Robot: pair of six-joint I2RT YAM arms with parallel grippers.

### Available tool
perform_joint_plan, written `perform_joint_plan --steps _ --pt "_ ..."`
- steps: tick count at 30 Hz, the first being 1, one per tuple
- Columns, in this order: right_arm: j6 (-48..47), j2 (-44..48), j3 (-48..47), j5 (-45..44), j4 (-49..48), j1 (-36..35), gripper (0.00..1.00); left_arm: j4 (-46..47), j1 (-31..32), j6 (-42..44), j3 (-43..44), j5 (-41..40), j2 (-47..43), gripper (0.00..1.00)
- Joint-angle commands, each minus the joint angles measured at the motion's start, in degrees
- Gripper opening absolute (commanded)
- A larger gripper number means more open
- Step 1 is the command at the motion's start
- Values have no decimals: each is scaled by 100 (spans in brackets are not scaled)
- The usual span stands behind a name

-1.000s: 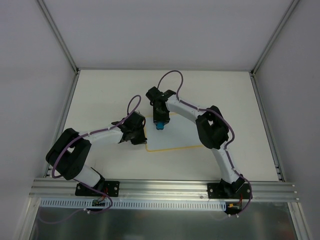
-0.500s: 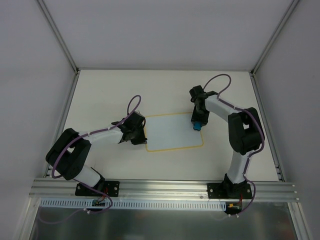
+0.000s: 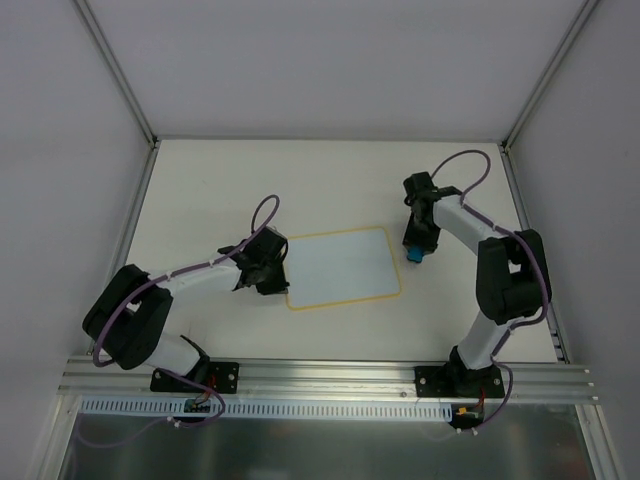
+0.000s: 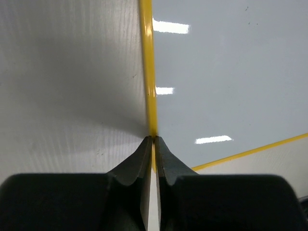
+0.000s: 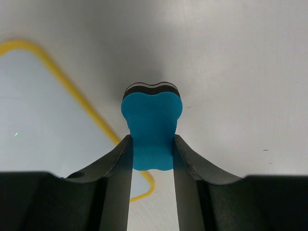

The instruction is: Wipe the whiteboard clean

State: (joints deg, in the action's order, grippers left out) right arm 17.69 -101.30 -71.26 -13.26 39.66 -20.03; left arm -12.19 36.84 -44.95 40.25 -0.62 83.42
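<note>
Just left of the right gripper (image 5: 152,147) lies the whiteboard (image 3: 340,268), blank. That gripper clamps the eraser (image 5: 151,115) over the table (image 3: 200,190). Meanwhile the left gripper (image 4: 152,140) pinches the whiteboard's left border.

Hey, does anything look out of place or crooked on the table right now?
Only one small thing: the whiteboard lies slightly askew, its edges not square with the table. Its surface looks clean. The blue eraser is off the board, held in the right gripper.

Whiteboard (image 3: 340,265) top free; left jaws on left edge.
</note>
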Motion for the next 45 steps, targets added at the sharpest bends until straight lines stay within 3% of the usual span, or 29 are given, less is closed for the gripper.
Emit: perform_joint_plan --steps 1,5,8,11,15,16,18,19,20,24,28,29,31,34,37,38,41,45 --pt "-178 505 384 -257 51 710 3 -530 60 285 -61 -254 -352 8" --pt "-442 690 613 -248 -63 1501 4 -627 51 460 149 -351 -633 28" --pt "-609 760 728 -177 -177 2229 6 -724 51 548 264 -439 -853 35" --pt "-662 717 754 -116 -265 2556 8 -811 60 636 378 -517 -1073 43" --pt "-671 576 754 -2 -388 2969 9 -1031 43 768 492 -728 -1459 60" --pt "-671 550 763 33 -415 3092 9 -1145 43 803 510 -790 -1660 73" --pt "-627 453 763 113 -468 3207 10 -1251 -27 917 563 -956 -1881 85" --pt "-627 427 781 130 -485 3225 13 -1364 -63 970 580 -1001 -2099 96" --pt "-609 409 789 139 -520 3234 17 -1409 -98 1092 615 -1036 -2206 99" --pt "-574 339 877 157 -591 3269 35 -1646 -457 1304 695 -1098 -2611 99" --pt "-539 268 921 209 -626 3330 40 -1787 -686 1419 668 -1133 -2883 99" --pt "-521 242 930 192 -635 3330 49 -1796 -713 1436 651 -1142 -2910 99" --pt "-539 233 948 209 -652 3339 58 -1849 -766 1445 625 -1142 -2971 99" --pt "-548 259 974 209 -652 3365 62 -1884 -784 1454 589 -1142 -3006 99" --pt "-591 452 992 157 -635 3374 74 -1919 -792 1454 572 -1159 -3050 99" --pt "-635 522 1009 139 -635 3374 85 -1919 -801 1454 572 -1151 -3068 99" --pt "-723 926 1071 183 -591 3365 99 -1954 -810 1471 598 -1186 -3138 99" --pt "-898 1752 1045 183 -381 3366 99 -2051 -828 1577 738 -1291 -3253 99"
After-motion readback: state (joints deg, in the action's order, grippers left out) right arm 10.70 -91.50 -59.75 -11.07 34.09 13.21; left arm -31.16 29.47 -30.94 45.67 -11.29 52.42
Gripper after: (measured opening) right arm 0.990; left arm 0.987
